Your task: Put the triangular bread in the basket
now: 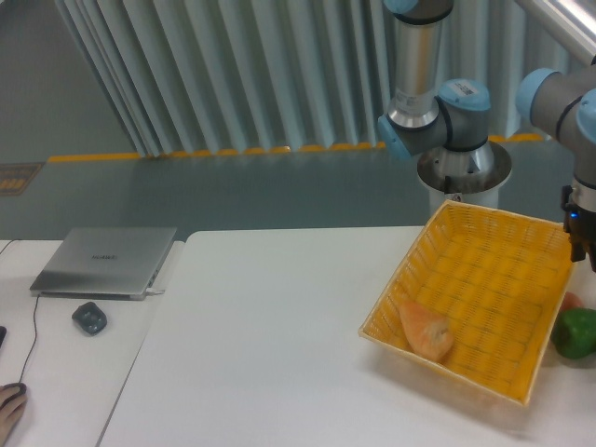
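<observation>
The triangular bread (pixel 426 331) is a tan-orange wedge lying inside the basket (pixel 494 251), near its front-left corner. The basket is a large yellow wicker tray on the right side of the white table. My gripper (pixel 579 244) is at the far right edge of the view, above the basket's right rim, well away from the bread. Only dark parts of it show, so its fingers cannot be made out. Nothing is seen in it.
A green pepper-like object (pixel 576 332) with a small red piece (pixel 570 301) lies right of the basket. A closed laptop (pixel 105 262) and a dark mouse (pixel 89 318) sit on the left table. The arm's base (pixel 463 168) stands behind the basket.
</observation>
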{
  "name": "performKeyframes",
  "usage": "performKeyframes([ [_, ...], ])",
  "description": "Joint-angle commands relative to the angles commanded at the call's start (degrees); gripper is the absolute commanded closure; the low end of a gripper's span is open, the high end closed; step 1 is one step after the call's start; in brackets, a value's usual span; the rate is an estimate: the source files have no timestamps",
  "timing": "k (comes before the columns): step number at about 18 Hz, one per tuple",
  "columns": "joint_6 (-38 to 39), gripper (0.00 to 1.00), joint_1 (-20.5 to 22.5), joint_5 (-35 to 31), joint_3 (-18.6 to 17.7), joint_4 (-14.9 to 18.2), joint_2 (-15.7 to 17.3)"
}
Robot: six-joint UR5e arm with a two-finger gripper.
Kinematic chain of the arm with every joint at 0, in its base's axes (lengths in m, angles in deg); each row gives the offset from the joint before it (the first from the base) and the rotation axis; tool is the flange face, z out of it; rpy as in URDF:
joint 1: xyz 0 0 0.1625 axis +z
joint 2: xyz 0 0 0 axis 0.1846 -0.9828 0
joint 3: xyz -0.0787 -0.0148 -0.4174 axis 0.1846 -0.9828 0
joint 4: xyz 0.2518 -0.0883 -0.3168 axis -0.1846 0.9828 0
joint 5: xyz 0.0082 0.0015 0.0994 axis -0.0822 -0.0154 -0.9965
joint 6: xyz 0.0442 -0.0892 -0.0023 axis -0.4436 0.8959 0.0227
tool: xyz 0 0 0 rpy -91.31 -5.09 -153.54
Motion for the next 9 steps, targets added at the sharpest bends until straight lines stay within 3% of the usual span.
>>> performKeyframes([
  [9,0.0,0.0,0.3,0.4,0.0,0.2,-0.4],
])
